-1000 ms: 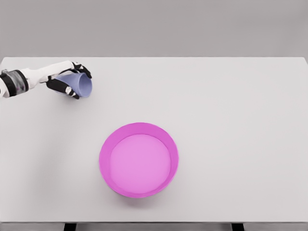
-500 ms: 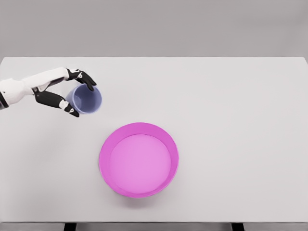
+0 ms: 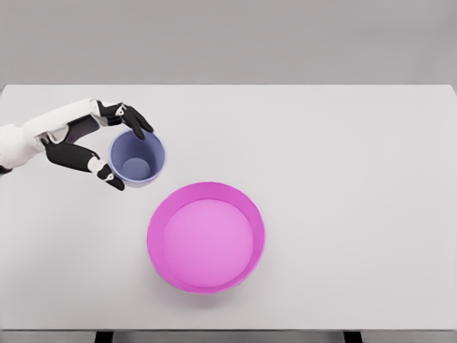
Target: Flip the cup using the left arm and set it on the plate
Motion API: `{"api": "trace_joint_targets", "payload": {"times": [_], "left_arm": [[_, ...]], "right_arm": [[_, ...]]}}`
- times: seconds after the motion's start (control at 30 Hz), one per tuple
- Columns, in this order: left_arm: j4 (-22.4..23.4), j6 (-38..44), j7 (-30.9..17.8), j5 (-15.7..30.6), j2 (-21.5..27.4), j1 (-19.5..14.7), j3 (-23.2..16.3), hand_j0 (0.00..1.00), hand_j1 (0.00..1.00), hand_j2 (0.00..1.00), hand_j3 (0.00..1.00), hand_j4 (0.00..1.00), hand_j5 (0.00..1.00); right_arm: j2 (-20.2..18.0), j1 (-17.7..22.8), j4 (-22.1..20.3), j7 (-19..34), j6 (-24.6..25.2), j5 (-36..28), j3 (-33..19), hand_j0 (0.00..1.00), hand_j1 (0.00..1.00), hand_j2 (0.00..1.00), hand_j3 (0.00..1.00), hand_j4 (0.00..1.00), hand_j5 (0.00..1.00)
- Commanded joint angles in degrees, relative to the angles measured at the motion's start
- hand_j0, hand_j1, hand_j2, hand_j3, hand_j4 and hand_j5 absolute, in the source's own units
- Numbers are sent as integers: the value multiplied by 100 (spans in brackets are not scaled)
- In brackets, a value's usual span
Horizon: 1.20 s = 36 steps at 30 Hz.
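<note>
A pale blue cup (image 3: 137, 158) hangs above the white table, mouth up toward the camera so its inside bottom shows. My left hand (image 3: 126, 148) is shut on it, black fingers (image 3: 136, 120) over the far rim and the thumb at the near left side. The white left arm comes in from the left edge. A magenta plate (image 3: 206, 236) with a raised rim lies on the table to the lower right of the cup, a short gap away. No right arm shows in the head view.
The white table (image 3: 343, 179) spans the view, its front edge near the bottom of the picture and its back edge against a grey wall.
The left hand has carried the cup right and toward the plate. The cup has turned from lying on its side to mouth up.
</note>
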Motion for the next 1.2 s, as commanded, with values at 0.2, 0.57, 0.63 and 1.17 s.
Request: {"api": "trace_joint_targets", "payload": {"times": [0.2, 0.57, 0.63, 1.17], "left_arm": [[-72, -4, 1, 418, -693, 176, -47, 50, 50, 50, 50, 50, 50], [-72, 23, 54, 15, -1634, 404, -355, 48, 48, 48, 48, 48, 48], [-72, 23, 62, -109, -1661, 536, -355, 48, 48, 48, 48, 48, 48], [86, 357, 54, -153, -1775, 747, -434, 49, 49, 49, 49, 49, 49]], "right_arm": [[-1, 0, 0, 1, 0, -7, 0, 100, 100, 100, 100, 100, 100], [-1, 0, 0, 1, 0, 2, 0, 100, 100, 100, 100, 100, 100], [-1, 0, 0, 1, 0, 1, 0, 100, 100, 100, 100, 100, 100], [-1, 0, 0, 1, 0, 2, 0, 100, 100, 100, 100, 100, 100]]}}
